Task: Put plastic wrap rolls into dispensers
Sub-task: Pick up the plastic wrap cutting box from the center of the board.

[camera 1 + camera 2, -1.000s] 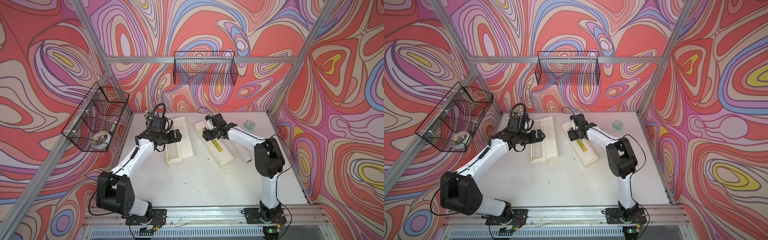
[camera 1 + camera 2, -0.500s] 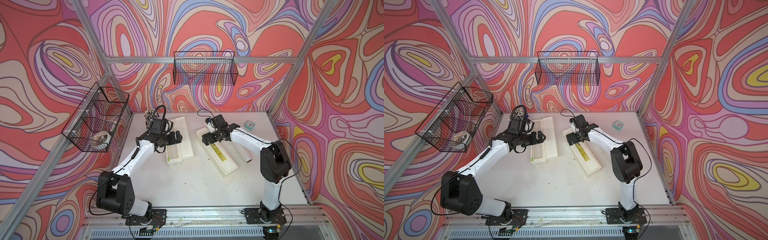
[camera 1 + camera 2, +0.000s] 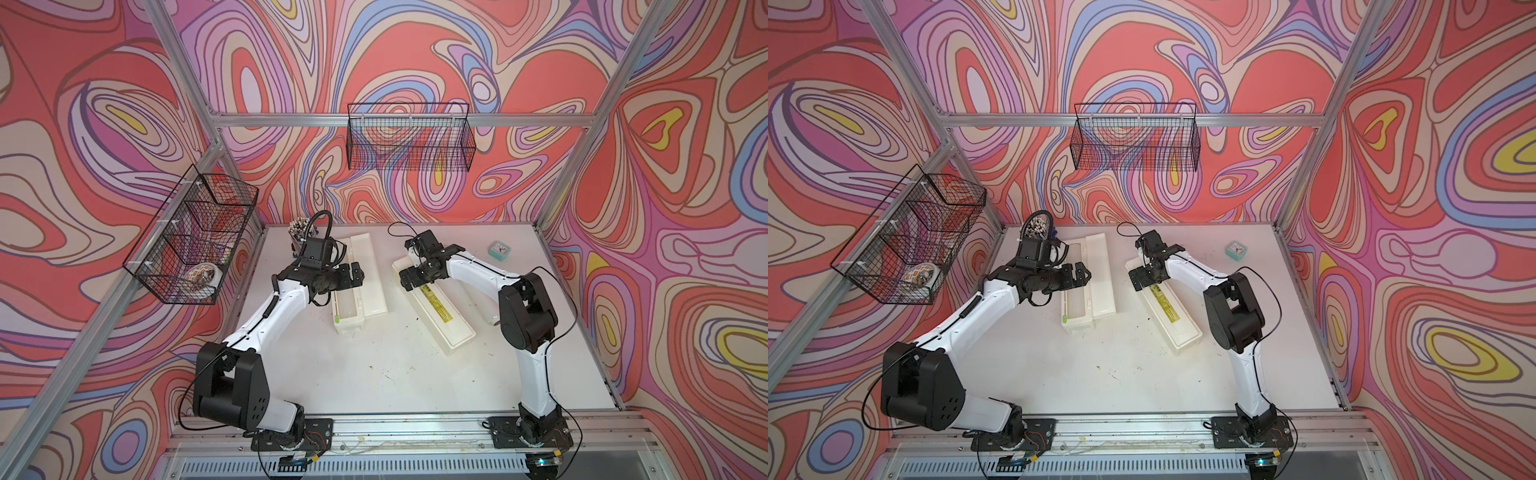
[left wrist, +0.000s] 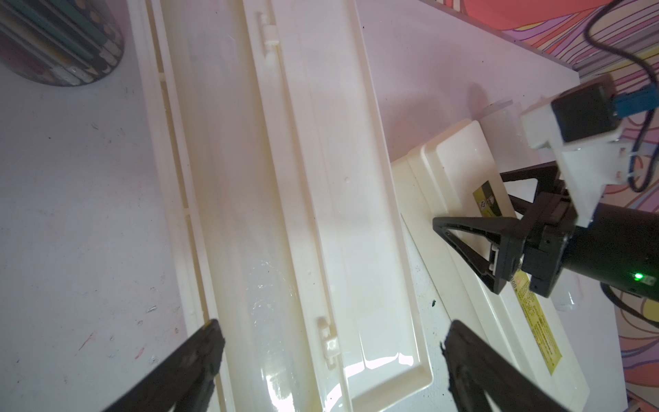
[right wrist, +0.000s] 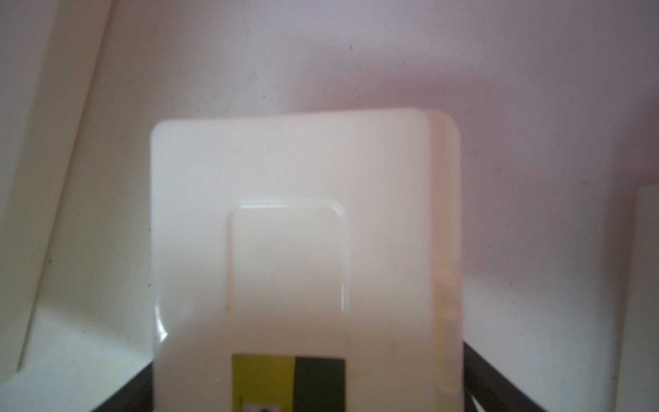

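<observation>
The left pincer (image 4: 330,330) was held wide open, empty, over the open dispenser (image 4: 338,178); at three o'clock the right pincer (image 4: 470,198) was spread, empty, astride the shut dispenser (image 4: 460,149).

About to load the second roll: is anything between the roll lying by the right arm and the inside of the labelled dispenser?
Yes: the lid of the dispenser is shut. The roll lies on the table beside it, on the right arm's side. The right gripper straddles the lid's far end, jaws wide.
</observation>
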`<state>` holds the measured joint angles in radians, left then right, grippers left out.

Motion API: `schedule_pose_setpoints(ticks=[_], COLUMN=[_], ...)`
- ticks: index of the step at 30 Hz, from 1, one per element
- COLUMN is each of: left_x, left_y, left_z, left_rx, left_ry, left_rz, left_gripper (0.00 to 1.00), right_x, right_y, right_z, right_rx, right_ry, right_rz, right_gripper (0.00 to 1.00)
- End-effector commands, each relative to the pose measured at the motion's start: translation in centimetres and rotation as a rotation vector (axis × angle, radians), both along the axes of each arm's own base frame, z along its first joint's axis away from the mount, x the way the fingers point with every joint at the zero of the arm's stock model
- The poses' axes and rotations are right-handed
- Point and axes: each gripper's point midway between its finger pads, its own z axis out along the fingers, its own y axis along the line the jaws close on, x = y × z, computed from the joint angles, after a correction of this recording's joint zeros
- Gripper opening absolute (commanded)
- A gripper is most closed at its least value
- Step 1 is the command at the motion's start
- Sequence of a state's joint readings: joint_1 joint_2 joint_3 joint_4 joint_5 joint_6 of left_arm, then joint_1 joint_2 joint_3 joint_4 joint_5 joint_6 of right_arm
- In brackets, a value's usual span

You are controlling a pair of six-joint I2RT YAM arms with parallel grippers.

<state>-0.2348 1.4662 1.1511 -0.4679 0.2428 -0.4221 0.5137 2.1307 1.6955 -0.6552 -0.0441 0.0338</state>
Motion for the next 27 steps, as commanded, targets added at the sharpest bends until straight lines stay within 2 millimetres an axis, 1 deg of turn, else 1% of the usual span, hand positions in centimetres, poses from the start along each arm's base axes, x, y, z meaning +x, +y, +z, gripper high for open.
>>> schedule_pose_setpoints(ticks=[1, 9, 11, 13, 16, 18, 21, 24, 26, 27], left_x=[0.8, 1.2, 1.4, 1.5, 1.9, 2.1, 1.5, 0.6, 0.0, -0.2], left_y=[-0.1, -0.3, -0.3, -0.4, -0.5, -0.5, -1.2, -2.1, -3.1, -3.6], left_z=[0.7, 1.0, 1.3, 1.7, 2.8, 3.6, 5.2, 6.6, 7.7, 8.3], left_rx=[0.001, 0.001, 0.009, 0.021, 0.054, 0.087, 0.111, 0.098, 0.065, 0.052], left_ry=[-0.013, -0.022, -0.034, -0.060, -0.122, -0.168, -0.272, -0.389, -0.480, -0.519], left_rz=[-0.004, -0.016, -0.025, -0.050, -0.098, -0.138, -0.240, -0.334, -0.393, -0.425], left_gripper=[0.97, 0.97, 0.97, 0.97, 0.98, 0.99, 1.00, 1.00, 1.00, 1.00], right_x=[-0.6, 0.8, 0.9, 0.7, 0.3, -0.4, -1.9, -3.7, -5.5, -6.2], right_y=[-0.9, 0.5, 0.7, 1.0, 1.5, 2.0, 2.6, 2.8, 3.1, 3.2], right_z=[-1.9, -1.2, -0.6, 0.6, 3.5, 6.1, 10.1, 13.2, 15.3, 15.8], right_rx=[-0.056, -0.015, -0.005, 0.021, 0.082, 0.138, 0.212, 0.261, 0.299, 0.314], right_ry=[0.053, 0.015, 0.002, -0.019, -0.073, -0.096, -0.130, -0.153, -0.167, -0.168], right_rz=[-0.004, 0.025, 0.036, 0.052, 0.074, 0.102, 0.159, 0.223, 0.302, 0.336], right_gripper=[0.98, 0.98, 0.92, 0.86, 0.80, 0.76, 0.63, 0.59, 0.59, 0.59])
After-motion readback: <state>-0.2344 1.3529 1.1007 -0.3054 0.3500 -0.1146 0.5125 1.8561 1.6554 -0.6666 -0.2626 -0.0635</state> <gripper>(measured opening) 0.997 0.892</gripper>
